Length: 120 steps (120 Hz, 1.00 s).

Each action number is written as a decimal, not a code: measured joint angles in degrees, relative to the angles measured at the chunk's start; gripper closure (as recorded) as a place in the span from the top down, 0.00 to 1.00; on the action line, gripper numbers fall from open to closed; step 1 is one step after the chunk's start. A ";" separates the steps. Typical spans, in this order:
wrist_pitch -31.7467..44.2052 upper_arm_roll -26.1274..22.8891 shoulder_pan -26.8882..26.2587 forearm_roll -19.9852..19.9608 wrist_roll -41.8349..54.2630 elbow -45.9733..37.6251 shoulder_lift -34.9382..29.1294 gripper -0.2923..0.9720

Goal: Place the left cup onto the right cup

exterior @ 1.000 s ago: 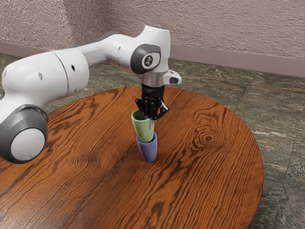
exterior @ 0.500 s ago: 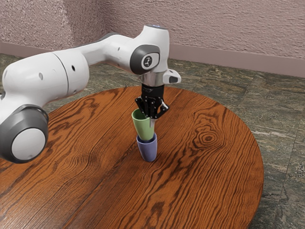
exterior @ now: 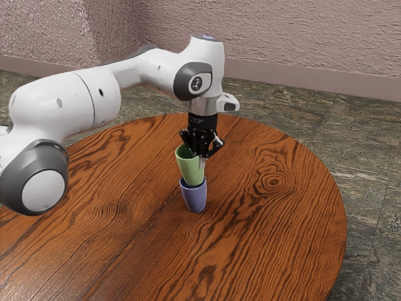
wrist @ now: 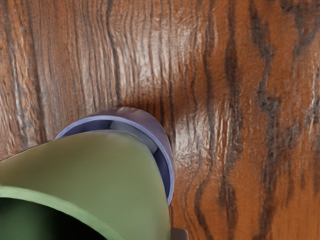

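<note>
The green cup (exterior: 190, 169) stands tilted with its base inside the blue cup (exterior: 195, 197), near the middle of the round wooden table (exterior: 276, 244). My gripper (exterior: 202, 154) comes straight down onto the green cup's rim on the exterior view's right side and is shut on its wall. In the wrist view the green cup (wrist: 95, 175) is large and close under the hand. The blue cup's rim (wrist: 159, 145) curves out from behind it.
Bare wood lies all around the two cups. The table edge (exterior: 341, 251) runs down the exterior view's right, with stone floor (exterior: 369, 144) beyond it. A textured wall (exterior: 301, 31) stands at the back.
My hand and the green cup have shifted together very slightly toward the exterior view's right. The arm's elbow has moved a little. The blue cup has stayed put.
</note>
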 joint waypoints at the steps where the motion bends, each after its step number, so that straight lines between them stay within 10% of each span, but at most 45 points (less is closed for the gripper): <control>1: 0.02 0.00 0.00 0.00 -0.01 0.00 0.01 0.15; 120: 0.78 -0.02 0.26 0.39 -0.88 -0.52 1.46 0.15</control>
